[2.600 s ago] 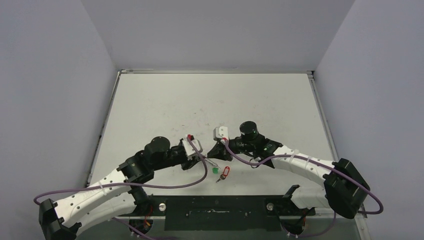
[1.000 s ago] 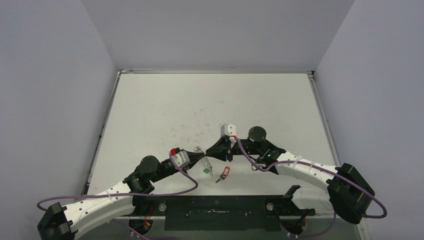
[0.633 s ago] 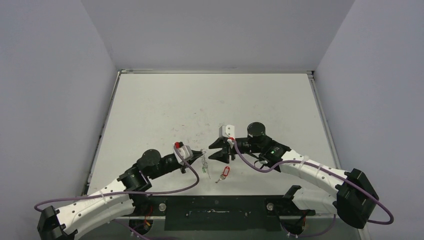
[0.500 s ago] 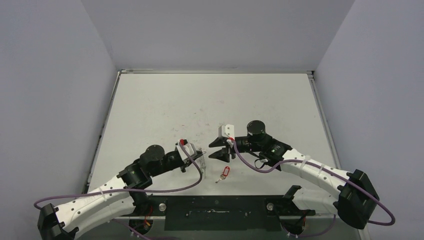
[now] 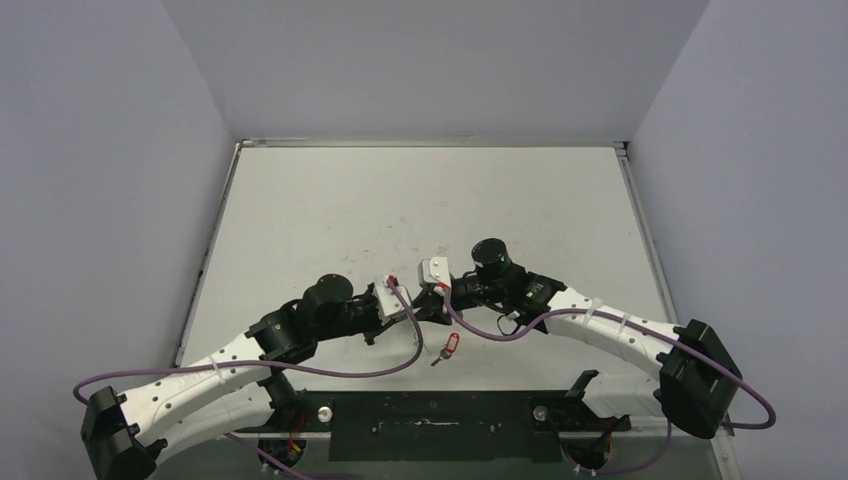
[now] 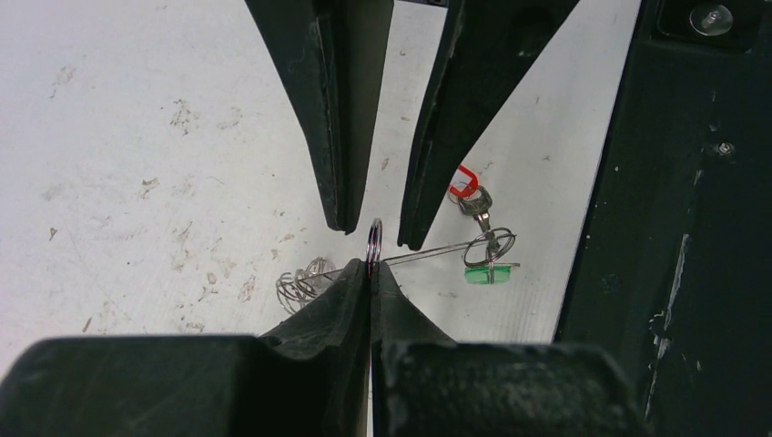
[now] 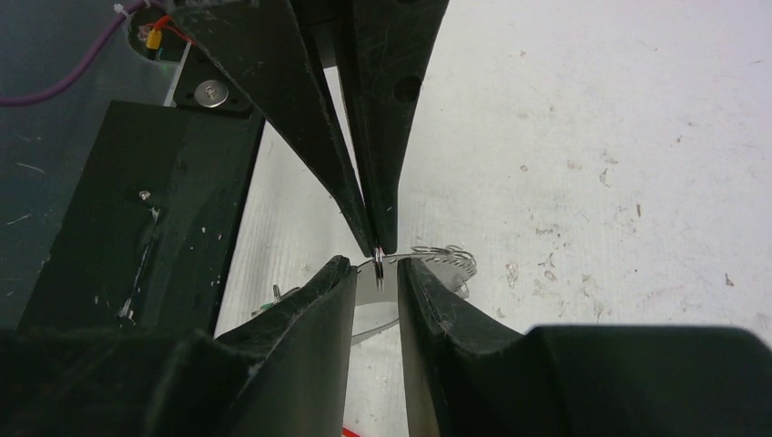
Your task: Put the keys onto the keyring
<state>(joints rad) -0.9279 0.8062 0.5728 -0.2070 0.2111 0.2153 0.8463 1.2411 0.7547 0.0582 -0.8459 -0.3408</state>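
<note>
one-handed hold; clamps left gripper [image 6: 370, 269] tight on keyring [image 6: 373, 238], edge-up, to present it; brackets it with right gripper [image 7: 375, 268], fingers [image 7: 328, 300] apart, seemingly for takeover

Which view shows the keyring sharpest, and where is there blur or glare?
Left wrist view: the keyring is crisp with a small glint, while the left end effector pinching it is a dark, soft-focus foreground. Right wrist view: the right end effector is dark and blurred up close. Top external view: even, soft light, no harsh shadows, keyring too small to make out.
</note>
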